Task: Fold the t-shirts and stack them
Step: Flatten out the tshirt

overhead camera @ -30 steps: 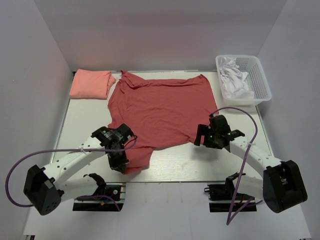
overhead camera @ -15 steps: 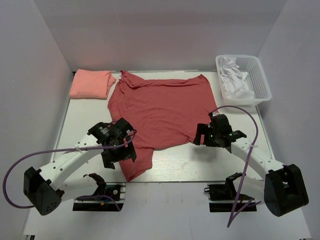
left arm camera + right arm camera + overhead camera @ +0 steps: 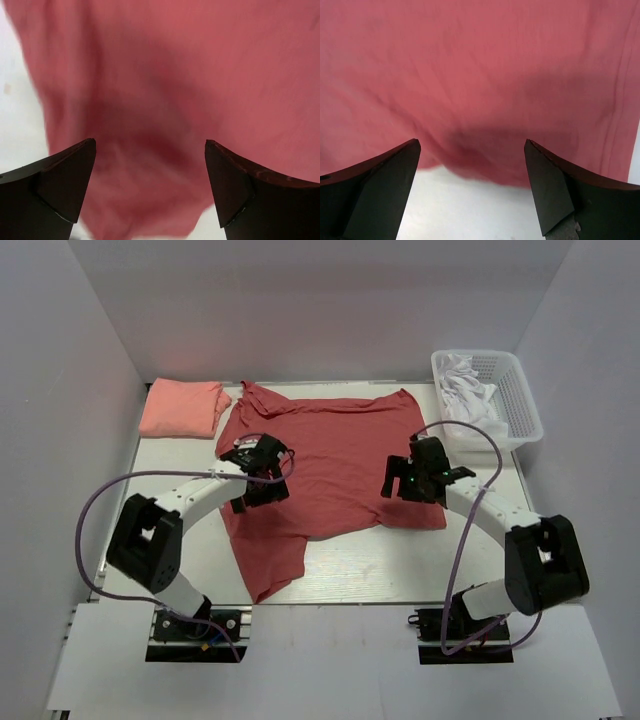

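A brick-red t-shirt (image 3: pixel 335 445) lies spread flat on the white table (image 3: pixel 380 575), with one narrow flap reaching nearest the arm bases. The left gripper (image 3: pixel 262 475) hangs over the shirt's left part, jaws wide apart and empty, with cloth filling the gap below them. The right gripper (image 3: pixel 412 480) hangs over the shirt's right near hem, jaws likewise apart and empty, with hem and bare table showing between them. Just beside the shirt's far left corner rests a folded salmon-pink t-shirt (image 3: pixel 183 407); off its far right corner, apart from it, stands a white plastic basket (image 3: pixel 522 405) holding crumpled white cloth (image 3: pixel 468 400).
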Robot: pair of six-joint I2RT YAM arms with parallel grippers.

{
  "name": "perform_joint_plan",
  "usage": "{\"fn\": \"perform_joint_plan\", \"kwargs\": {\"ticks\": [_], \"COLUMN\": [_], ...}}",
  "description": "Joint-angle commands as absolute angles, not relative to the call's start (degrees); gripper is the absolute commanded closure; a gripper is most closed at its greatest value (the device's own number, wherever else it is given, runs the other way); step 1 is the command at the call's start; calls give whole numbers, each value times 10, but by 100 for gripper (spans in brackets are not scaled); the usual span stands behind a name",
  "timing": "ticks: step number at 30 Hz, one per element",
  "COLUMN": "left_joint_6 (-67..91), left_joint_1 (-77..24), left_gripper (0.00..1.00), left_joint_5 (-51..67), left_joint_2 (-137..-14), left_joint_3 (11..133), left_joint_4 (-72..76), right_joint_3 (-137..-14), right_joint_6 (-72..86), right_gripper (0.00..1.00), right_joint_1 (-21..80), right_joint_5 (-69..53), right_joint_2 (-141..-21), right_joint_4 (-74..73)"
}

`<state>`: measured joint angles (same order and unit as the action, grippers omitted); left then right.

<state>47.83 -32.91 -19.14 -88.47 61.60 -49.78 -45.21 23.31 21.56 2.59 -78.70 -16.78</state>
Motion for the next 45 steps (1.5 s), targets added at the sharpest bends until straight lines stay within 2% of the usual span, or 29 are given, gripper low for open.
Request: {"fn": "perform_joint_plan", "kwargs": {"ticks": [1, 13, 19, 25, 31, 39, 44, 45], "left_joint_6": [415, 294, 263, 229, 188, 249, 351, 361], "left_joint_1": [-272, -144, -113, -89, -107, -107, -107, -112], "left_gripper": [0, 0, 0, 0, 0, 0, 0, 0], "left_joint_5": [-214, -129, -135, -78, -32, -31, -15, 5], "left_joint_2": [-900, -1070, -1153, -1226, -1123, -917, -809, -773], "left_joint_3": [650, 691, 762, 840, 799, 765, 673, 614], "left_joint_4": [-356, -203, -196, -214, -190, -293, -373, -373], "right_joint_3": [-511, -656, -689, -700, -691, -718, -598, -583], "right_joint_6": [224, 203, 205, 205, 169, 146, 199, 216], "right_gripper": [10, 10, 10, 10, 10, 10, 10, 10], "right_joint_1": [209, 148, 118, 101, 112, 133, 138, 137], "right_joint_5": [57, 69, 52, 50, -20, -27, -14, -4], "right_joint_2": [-836, -1043, -1094, -1109, -1050, -965, -859, -847], "right_joint_4": [-133, -130, -138, -141, -96, -117, -113, -116]}}
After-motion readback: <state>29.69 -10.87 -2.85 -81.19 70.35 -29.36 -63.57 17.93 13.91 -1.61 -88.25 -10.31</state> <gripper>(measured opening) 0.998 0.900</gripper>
